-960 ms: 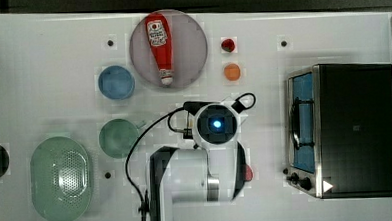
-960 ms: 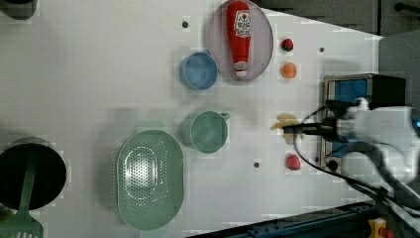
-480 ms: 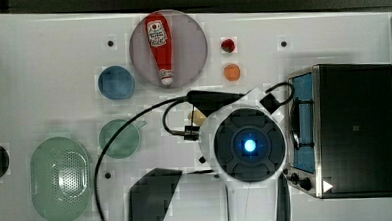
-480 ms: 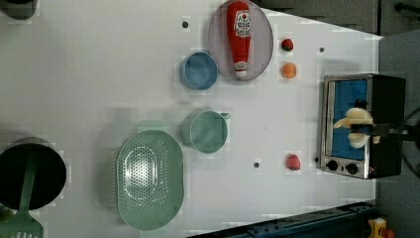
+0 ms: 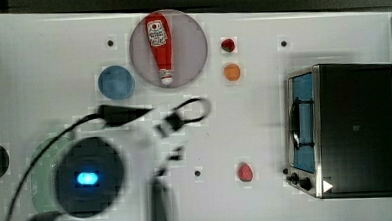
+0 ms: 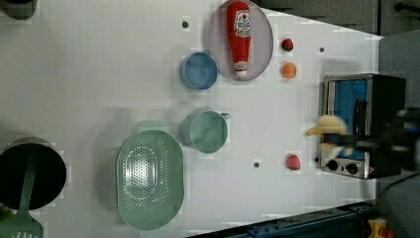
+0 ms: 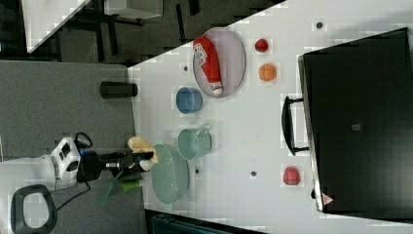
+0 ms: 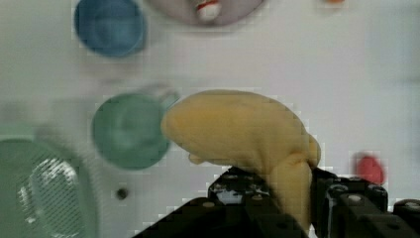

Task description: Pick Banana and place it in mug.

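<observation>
The worktop [image 6: 89, 74] lies bare across a wide stretch on the left view's left, and between the mug [image 6: 205, 131] and the toaster oven [image 6: 364, 124] only a strawberry [image 6: 293, 161] sits. The colander [image 6: 148, 178] stands just beside the mug. The gripper [image 8: 292, 198] has its jaws clamped narrowly on the banana [image 8: 237, 131] — lifted clear of the worktop. The wrist view sets the banana beside the mug's rim; the right view places it high — over the colander's edge.
</observation>
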Available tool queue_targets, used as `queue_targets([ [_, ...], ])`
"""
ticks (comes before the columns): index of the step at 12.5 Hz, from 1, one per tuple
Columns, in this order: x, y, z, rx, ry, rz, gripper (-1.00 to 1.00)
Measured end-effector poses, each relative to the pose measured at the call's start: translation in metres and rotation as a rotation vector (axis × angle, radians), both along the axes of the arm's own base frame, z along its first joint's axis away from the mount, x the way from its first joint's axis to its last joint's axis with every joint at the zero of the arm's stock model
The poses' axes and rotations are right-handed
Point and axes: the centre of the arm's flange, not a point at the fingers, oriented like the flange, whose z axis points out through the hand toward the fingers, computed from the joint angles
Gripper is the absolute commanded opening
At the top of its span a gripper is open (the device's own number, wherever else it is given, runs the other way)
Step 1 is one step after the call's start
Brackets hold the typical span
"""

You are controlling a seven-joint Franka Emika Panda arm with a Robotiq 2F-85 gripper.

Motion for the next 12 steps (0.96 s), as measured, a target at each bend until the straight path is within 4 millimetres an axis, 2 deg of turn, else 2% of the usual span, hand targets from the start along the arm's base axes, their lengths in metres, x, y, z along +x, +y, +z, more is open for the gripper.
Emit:
queue_targets([
  [1,-0.01,0.036,-0.02,0.045,0.049,-0.037,-0.46],
  [3,-0.035,0.091,-0.053,0.018,0.091,-0.049,-0.46],
  [5,-0.045,0.119,-0.078,0.03,0.034,-0.116,-0.46],
  [7,-0.05,0.132,-0.107,0.049,0.029,-0.173,-0.46],
  [9,-0.036,0.137,-0.142,0.067,0.026,-0.192,-0.46],
  [12,-0.011,0.116,-0.2,0.08,0.087,-0.29,-0.46],
])
